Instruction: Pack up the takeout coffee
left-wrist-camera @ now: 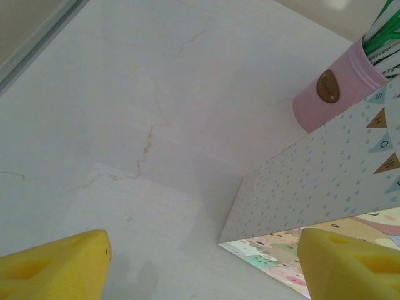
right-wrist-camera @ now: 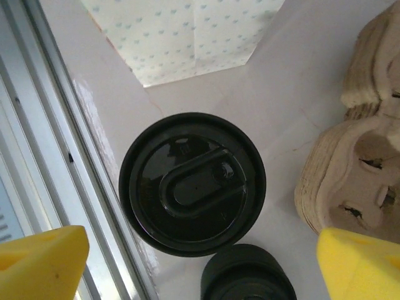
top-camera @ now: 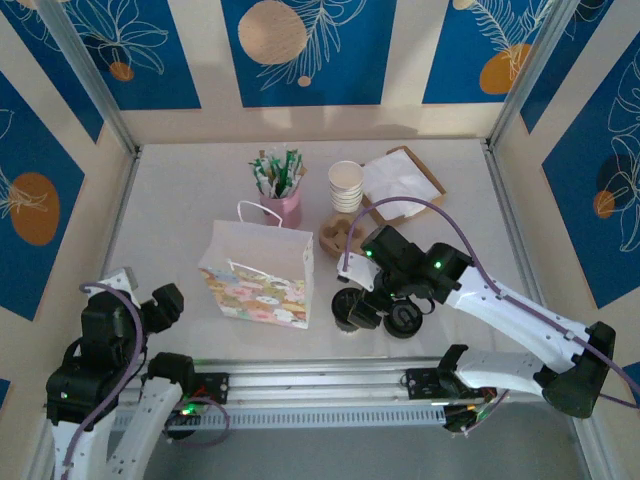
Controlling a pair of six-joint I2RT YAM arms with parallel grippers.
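Observation:
The takeout coffee (right-wrist-camera: 192, 183) is seen from straight above as a round black lid; the cup under it is hidden. It stands near the table's front rail, just right of the paper bag (top-camera: 258, 272), and appears in the top view as a black disc (top-camera: 352, 309). My right gripper (right-wrist-camera: 203, 259) hovers over it, open, its yellow fingers (right-wrist-camera: 44, 262) apart on either side and touching nothing. My left gripper (left-wrist-camera: 200, 265) is open over bare table beside the bag's side panel (left-wrist-camera: 312, 181), holding nothing. From the top camera it sits at the near left (top-camera: 165, 305).
A second black lid (right-wrist-camera: 248, 276) lies right beside the coffee. Cardboard cup carriers (right-wrist-camera: 350, 169) sit just beyond. A pink cup of stirrers (top-camera: 281, 205), a stack of lidless cream cups (top-camera: 346, 186) and a brown tray of napkins (top-camera: 405, 185) stand further back.

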